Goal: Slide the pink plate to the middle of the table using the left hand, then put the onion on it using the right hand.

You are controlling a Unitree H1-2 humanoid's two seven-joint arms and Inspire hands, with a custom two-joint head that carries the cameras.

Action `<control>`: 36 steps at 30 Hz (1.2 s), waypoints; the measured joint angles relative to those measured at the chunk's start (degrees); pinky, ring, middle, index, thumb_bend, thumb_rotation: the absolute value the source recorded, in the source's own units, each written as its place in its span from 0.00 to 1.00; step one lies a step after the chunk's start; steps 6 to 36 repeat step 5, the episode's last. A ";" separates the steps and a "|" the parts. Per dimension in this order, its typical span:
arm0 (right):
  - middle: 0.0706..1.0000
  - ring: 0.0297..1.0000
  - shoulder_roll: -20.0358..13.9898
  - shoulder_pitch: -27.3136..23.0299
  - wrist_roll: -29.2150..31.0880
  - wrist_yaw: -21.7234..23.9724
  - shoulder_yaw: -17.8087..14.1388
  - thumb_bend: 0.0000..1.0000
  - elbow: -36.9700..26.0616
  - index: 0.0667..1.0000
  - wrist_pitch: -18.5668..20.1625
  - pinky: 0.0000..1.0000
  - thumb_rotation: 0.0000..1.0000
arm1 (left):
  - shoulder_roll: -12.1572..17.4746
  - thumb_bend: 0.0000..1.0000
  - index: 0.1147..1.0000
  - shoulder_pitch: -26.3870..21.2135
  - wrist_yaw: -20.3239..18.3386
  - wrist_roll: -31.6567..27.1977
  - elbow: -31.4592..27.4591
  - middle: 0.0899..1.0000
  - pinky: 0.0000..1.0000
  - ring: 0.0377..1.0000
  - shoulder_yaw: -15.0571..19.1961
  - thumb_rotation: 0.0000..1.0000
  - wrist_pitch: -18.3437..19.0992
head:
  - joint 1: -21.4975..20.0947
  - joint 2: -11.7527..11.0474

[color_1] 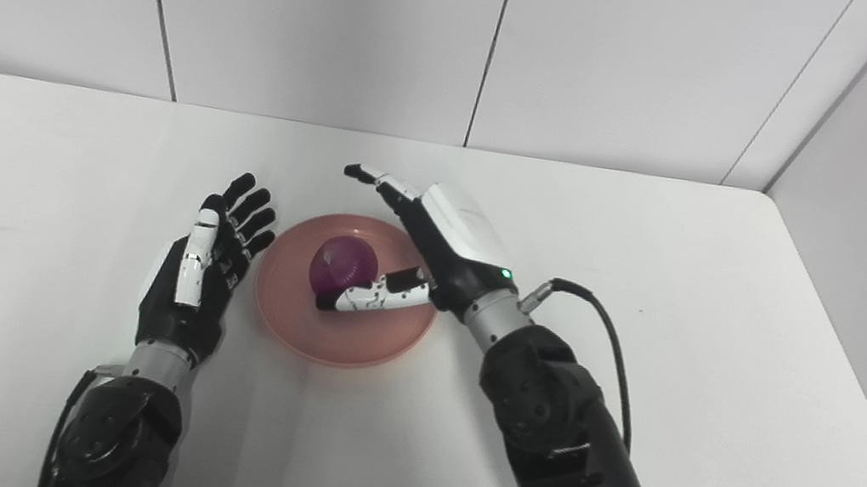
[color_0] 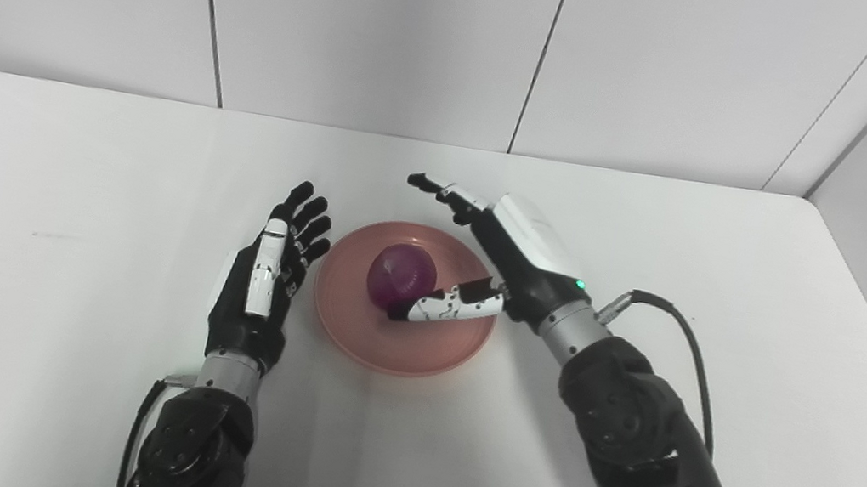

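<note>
The pink plate (color_0: pixel 427 346) sits near the middle of the white table. A purple onion (color_0: pixel 398 273) rests on it, left of centre. My right hand (color_0: pixel 505 254) is open over the plate's right side, its thumb lying just in front of the onion and its fingers stretched out beyond the plate's far rim. The thumb looks close to or touching the onion; the hand does not hold it. My left hand (color_0: pixel 265 278) is open and empty, palm turned to the plate, just left of its rim.
The white table (color_0: pixel 58 222) runs to a pale panelled wall at the back. A black cable (color_0: pixel 686 333) loops from my right wrist over the table on the right.
</note>
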 measured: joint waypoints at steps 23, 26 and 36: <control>0.88 0.85 0.00 0.46 2.87 0.55 -3.75 1.00 -2.27 0.88 0.25 0.78 0.51 | -0.10 0.44 0.88 0.00 0.01 0.01 0.01 0.91 0.91 0.91 -0.02 1.00 0.00 | -0.09 0.00; 0.88 0.85 0.00 0.46 2.87 0.55 -3.75 1.00 -2.27 0.88 0.25 0.78 0.51 | -0.10 0.44 0.88 0.00 0.01 0.01 0.01 0.91 0.91 0.91 -0.02 1.00 0.00 | -0.09 0.00; 0.88 0.85 0.00 0.46 2.87 0.55 -3.75 1.00 -2.27 0.88 0.25 0.78 0.51 | -0.10 0.44 0.88 0.00 0.01 0.01 0.01 0.91 0.91 0.91 -0.02 1.00 0.00 | -0.09 0.00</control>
